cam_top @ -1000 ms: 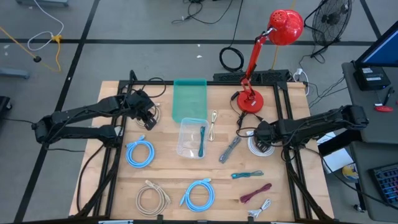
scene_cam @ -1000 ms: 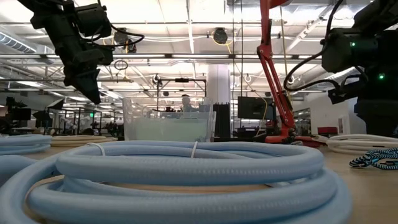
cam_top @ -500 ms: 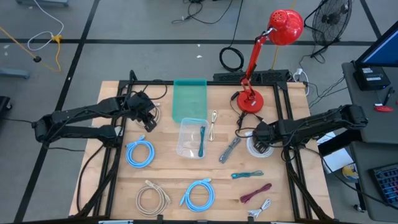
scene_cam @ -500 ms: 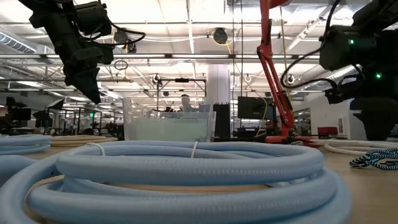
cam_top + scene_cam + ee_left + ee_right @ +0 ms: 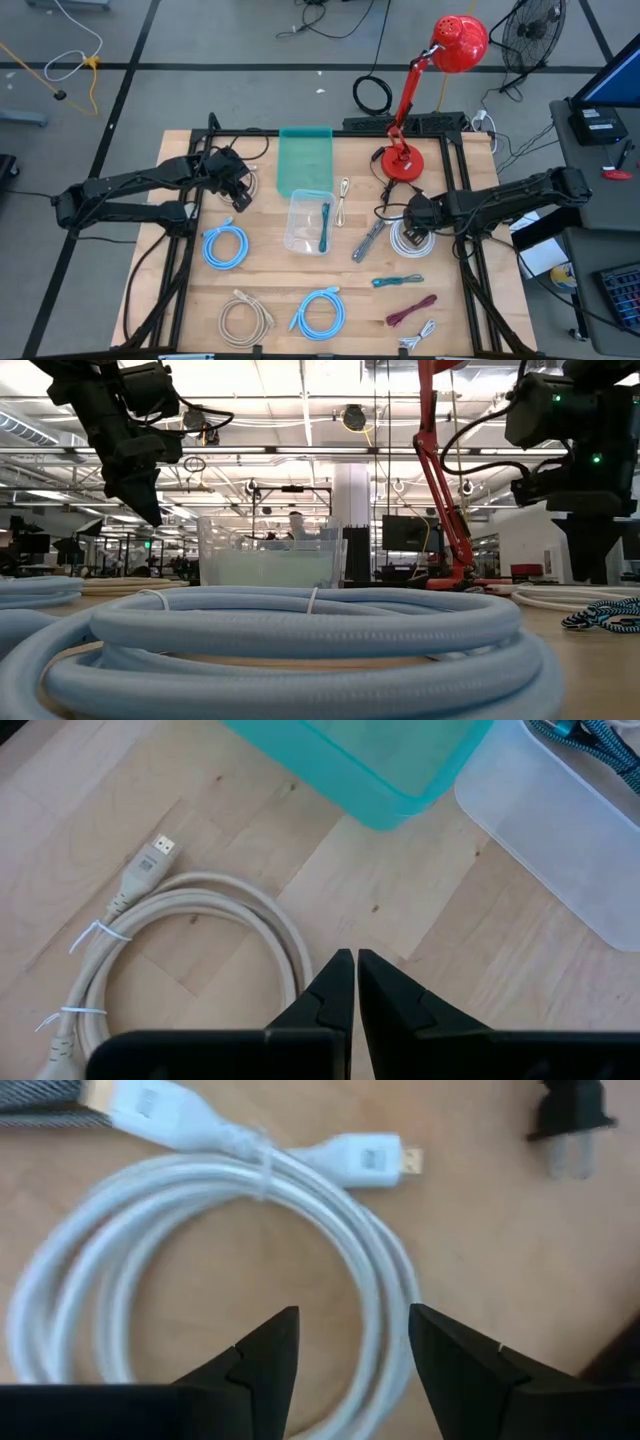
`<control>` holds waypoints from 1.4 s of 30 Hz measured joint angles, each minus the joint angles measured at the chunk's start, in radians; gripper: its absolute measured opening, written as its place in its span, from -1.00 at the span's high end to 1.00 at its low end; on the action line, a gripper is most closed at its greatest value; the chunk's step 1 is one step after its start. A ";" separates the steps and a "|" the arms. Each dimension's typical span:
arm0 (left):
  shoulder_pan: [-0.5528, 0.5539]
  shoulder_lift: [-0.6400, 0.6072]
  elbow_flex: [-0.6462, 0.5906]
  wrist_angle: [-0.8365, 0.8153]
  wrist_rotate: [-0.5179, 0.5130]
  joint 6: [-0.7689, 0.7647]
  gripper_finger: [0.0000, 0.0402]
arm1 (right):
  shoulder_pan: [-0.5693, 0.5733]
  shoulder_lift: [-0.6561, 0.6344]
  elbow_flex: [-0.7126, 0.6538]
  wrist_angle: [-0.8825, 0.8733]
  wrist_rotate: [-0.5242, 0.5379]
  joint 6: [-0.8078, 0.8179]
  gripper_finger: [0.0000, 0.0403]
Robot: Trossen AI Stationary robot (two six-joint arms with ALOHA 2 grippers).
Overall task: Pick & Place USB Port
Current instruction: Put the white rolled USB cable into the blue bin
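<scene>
I see the table (image 5: 270,270) crowded: red lamp (image 5: 405,160) at the back, green lid (image 5: 304,158) behind the clear bin (image 5: 308,222), blue coils (image 5: 225,246) in front. My right gripper (image 5: 348,1350) hangs partly open over the white USB cable (image 5: 200,1240), empty, the lamp's plug (image 5: 570,1120) nearby. My left gripper (image 5: 355,982) is pinched closed, empty, beside a beige cable (image 5: 180,940).

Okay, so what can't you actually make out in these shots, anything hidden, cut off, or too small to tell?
- White coiled cable, right wrist view: its near side is hidden behind the open right gripper.
- Same cable, high view: the right arm covers part of it.
- Beige cable, left wrist view: cut off by the picture's edge and the shut left gripper.
- Clear bin, low view: the contents are blurred behind its wall.
- Small cables near the table's front right, high view: plugs too small to identify.
</scene>
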 joint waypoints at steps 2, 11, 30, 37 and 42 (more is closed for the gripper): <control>0.000 0.000 0.000 0.000 0.000 0.000 0.88 | -0.007 0.000 0.000 -0.014 0.017 -0.004 0.09; 0.000 0.000 0.000 0.000 0.001 0.000 0.88 | -0.036 0.001 -0.022 -0.006 0.020 -0.041 0.09; 0.000 0.000 0.000 0.000 0.001 0.000 0.88 | -0.074 0.000 -0.133 0.097 -0.117 0.021 0.86; 0.000 0.000 0.000 0.001 -0.009 0.002 0.88 | -0.019 -0.012 -0.124 0.101 -0.183 0.079 0.86; 0.000 0.000 -0.002 0.018 -0.036 0.001 0.88 | 0.051 -0.036 -0.047 0.106 -0.211 0.108 0.86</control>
